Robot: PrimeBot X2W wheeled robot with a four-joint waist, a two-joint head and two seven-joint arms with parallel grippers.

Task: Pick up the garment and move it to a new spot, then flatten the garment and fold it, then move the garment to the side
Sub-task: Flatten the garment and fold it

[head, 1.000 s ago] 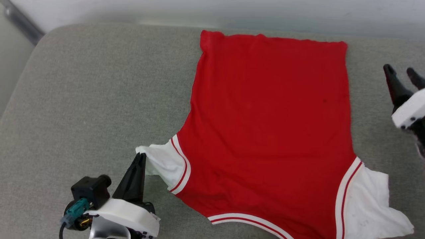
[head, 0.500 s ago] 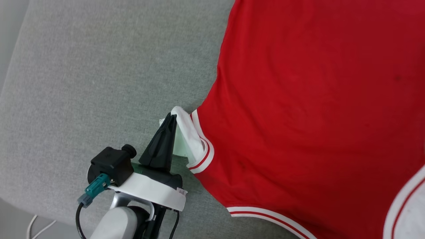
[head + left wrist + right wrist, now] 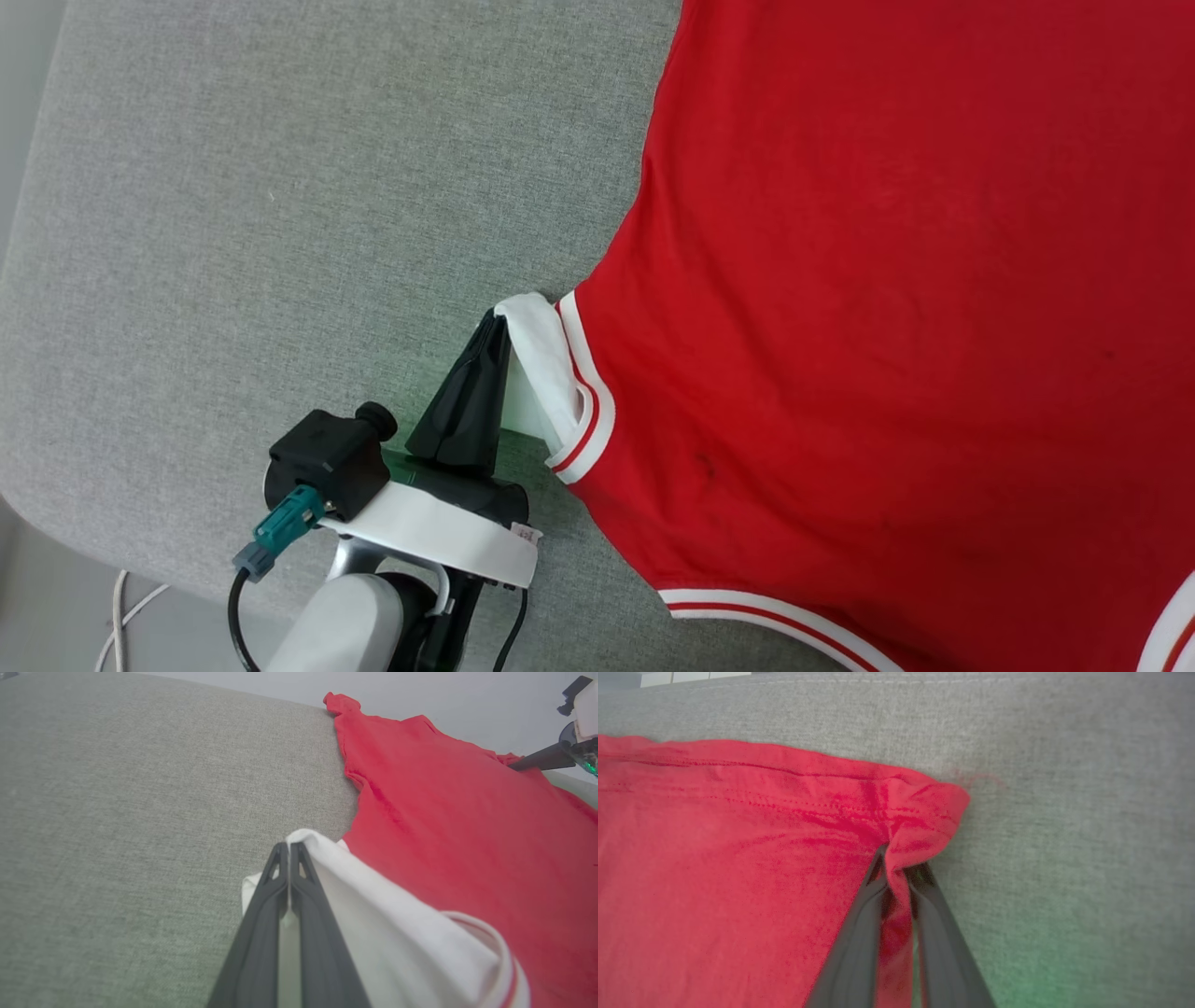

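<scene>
Matt cloth on a rough weave
We see the garment (image 3: 887,280) as soft matt red knit, the grey cushion (image 3: 280,187) coarse-woven, and the left gripper (image 3: 493,322) at lower left as smooth dark plastic.

A grey woven cushion (image 3: 233,233) spreads wide, a stitched seam (image 3: 924,680) along its far side. Pale floor (image 3: 37,602) below carries a thin white cable (image 3: 119,607). A plain pale wall (image 3: 467,690) stands behind.

1. shirt (image 3: 887,327): just the one, red with white trim.
2. Grippers: two, so a left gripper (image 3: 490,322) and a right gripper (image 3: 896,858).
3. fingers (image 3: 261,933): two on each gripper, all dark.
4. grey cushion (image 3: 280,233): one.
5. wrist camera (image 3: 327,457): one black block, with one teal plug (image 3: 280,527) in it.
</scene>
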